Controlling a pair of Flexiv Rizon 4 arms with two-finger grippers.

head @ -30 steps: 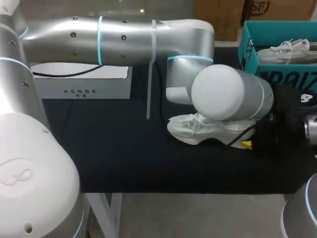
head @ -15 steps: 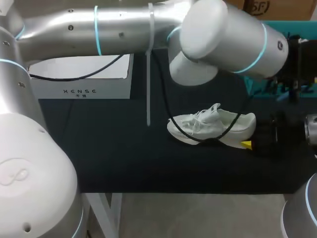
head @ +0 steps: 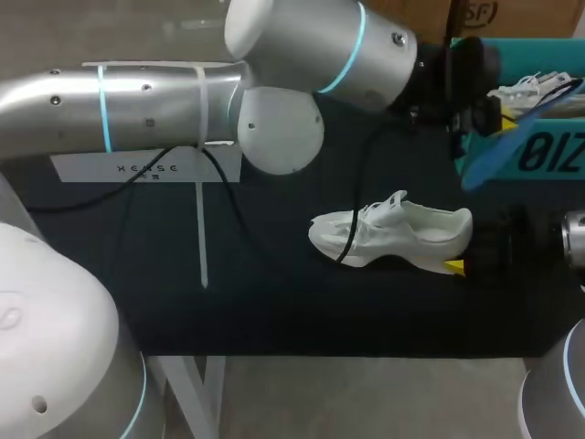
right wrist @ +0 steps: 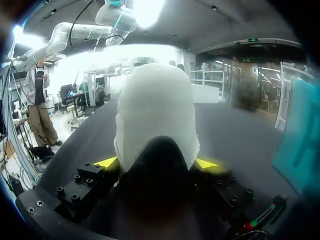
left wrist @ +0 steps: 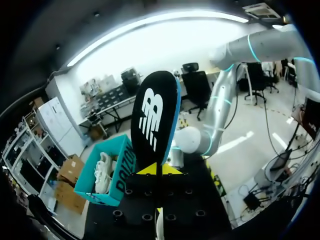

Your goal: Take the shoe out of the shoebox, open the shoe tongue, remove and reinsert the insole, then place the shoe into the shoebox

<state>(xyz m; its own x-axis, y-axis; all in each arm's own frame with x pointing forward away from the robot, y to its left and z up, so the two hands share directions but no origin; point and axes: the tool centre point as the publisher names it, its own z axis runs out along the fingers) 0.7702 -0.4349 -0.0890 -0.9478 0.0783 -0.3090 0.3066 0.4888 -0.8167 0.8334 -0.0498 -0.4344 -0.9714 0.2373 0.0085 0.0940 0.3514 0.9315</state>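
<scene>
A white shoe (head: 393, 233) stands upright on the black table, toe to the left. My right gripper (head: 460, 265) is at its heel; in the right wrist view the heel (right wrist: 155, 115) fills the space between the yellow fingertips (right wrist: 107, 162), which press it from both sides. My left gripper (head: 489, 114) is raised beside the teal shoebox (head: 548, 155), shut on a black insole with a blue underside (head: 494, 163). The left wrist view shows the insole (left wrist: 154, 120) standing up from the closed tips. A second white shoe (head: 535, 91) lies in the box.
A white case (head: 146, 167) sits at the back left of the table. A black cable (head: 352, 229) hangs from my left arm across the shoe's laces. A white strap (head: 201, 238) dangles from the same arm over the table's middle.
My left arm rose from over the shoe and swung back and to the left, carrying the insole up with it. Shoe and right gripper stayed put.
</scene>
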